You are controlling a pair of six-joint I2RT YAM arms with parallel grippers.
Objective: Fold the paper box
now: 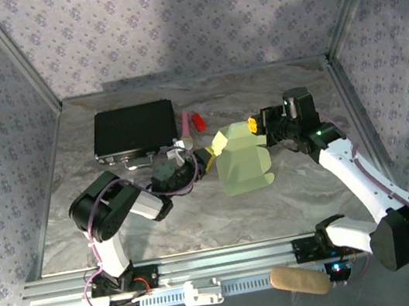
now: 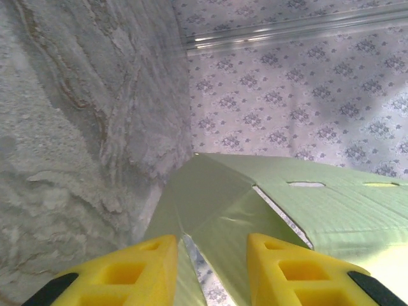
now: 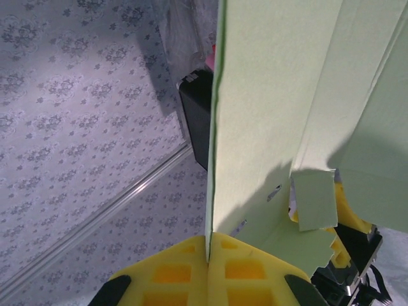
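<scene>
The paper box (image 1: 244, 163) is pale green card, partly folded up, standing in the middle of the marble table. My right gripper (image 1: 253, 126) is at its far right top corner. In the right wrist view this gripper (image 3: 208, 237) is shut on the edge of an upright panel of the paper box (image 3: 274, 95). My left gripper (image 1: 207, 158) is at the box's left side. In the left wrist view it (image 2: 211, 241) is open, its yellow fingers (image 2: 137, 264) apart over the box's creased flaps (image 2: 223, 204), with a slit between two flaps running between them.
A larger black box (image 1: 134, 129) lies at the back left, also visible past the card (image 3: 196, 115). A pink piece (image 1: 185, 123) and a red piece (image 1: 198, 121) lie beside it. A beige roll (image 1: 299, 280) rests on the front rail. Patterned walls enclose the table.
</scene>
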